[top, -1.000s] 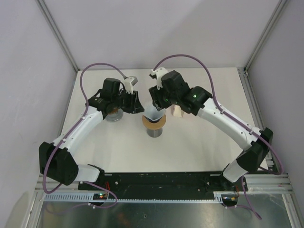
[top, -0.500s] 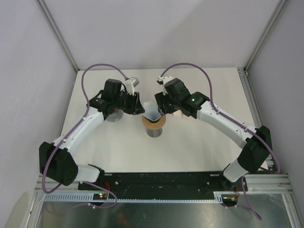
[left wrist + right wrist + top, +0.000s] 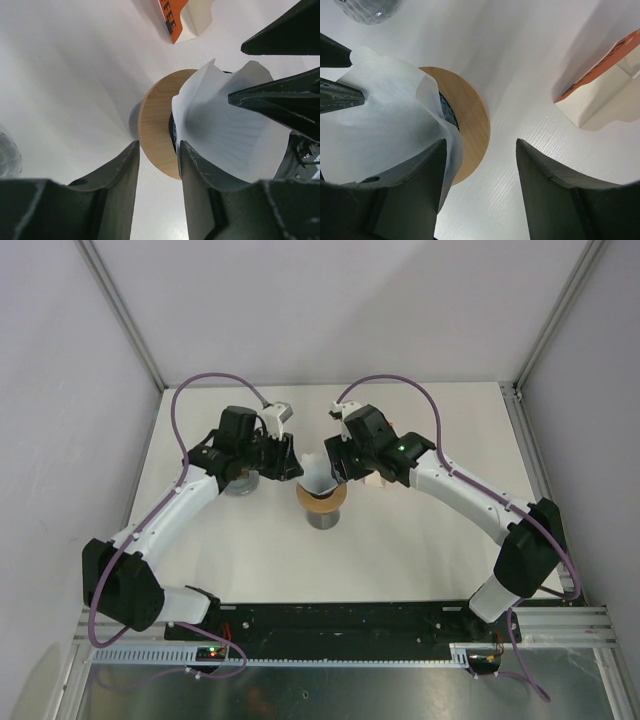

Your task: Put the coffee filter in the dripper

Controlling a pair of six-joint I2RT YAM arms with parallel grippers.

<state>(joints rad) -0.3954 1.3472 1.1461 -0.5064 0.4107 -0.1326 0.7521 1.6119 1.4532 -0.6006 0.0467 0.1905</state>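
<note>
Flanking the dripper (image 3: 323, 506): glass jar (image 3: 367, 9) left, orange-printed box (image 3: 600, 95) right.

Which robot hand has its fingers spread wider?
The right gripper: its wrist view shows a broad gap between its fingers, while the left gripper's fingers stand much closer together.

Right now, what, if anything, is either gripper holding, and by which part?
Nothing is gripped. The paper coffee filter rests in the dripper; both the left gripper and right gripper stand open at its upper rim.
</note>
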